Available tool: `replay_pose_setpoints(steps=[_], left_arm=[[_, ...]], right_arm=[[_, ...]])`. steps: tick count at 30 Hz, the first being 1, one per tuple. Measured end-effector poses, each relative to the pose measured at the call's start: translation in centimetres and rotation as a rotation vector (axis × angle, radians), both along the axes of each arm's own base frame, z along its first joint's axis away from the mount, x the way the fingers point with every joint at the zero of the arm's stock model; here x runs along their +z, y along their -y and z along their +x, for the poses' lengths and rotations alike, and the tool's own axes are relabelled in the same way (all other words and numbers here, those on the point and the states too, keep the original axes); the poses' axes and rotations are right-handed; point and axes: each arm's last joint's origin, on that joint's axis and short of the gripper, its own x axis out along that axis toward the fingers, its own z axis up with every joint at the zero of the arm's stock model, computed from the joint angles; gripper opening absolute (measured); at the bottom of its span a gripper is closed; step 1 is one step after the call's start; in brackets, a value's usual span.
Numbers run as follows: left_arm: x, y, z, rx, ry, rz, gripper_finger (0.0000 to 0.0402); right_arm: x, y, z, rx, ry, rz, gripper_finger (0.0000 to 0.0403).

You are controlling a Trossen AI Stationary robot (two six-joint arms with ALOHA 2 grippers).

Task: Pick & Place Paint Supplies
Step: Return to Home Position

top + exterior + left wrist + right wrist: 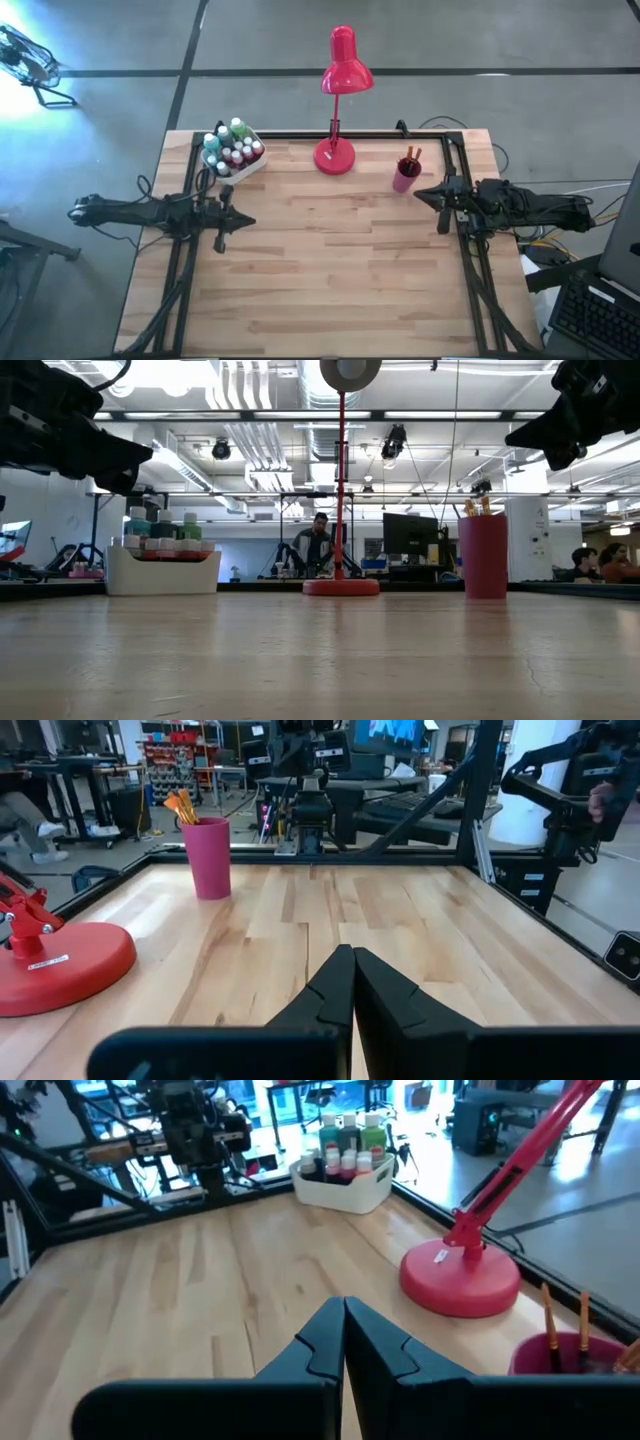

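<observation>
low view: wood table (320, 660) w/ person (317, 542) behind

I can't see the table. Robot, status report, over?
Left gripper, right gripper shut, empty. Paint bottles in white bin, paintbrushes in pink cup. Red lamp between them.
</observation>
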Motion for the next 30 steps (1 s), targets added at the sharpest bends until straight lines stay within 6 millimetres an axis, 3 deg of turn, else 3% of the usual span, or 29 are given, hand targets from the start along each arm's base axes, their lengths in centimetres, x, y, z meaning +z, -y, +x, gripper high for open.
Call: replay_pose_setpoints(steps=[15,22,30], left_arm=[[0.0,0.0,0.0,0.003,0.002,-0.002,0.0009],[0.0,0.0,0.0,0.003,0.002,-0.002,0.0010],[-0.1,0.0,-0.2,0.003,0.031,-0.005,0.0010]], right_arm=[[-0.1,0.0,0.0,0.006,-0.013,-0.020,0.0009],[1.5,0.0,-0.4,0.005,0.041,-0.020,0.0009],[1.5,0.0,-0.4,0.006,0.041,-0.020,0.0009]])
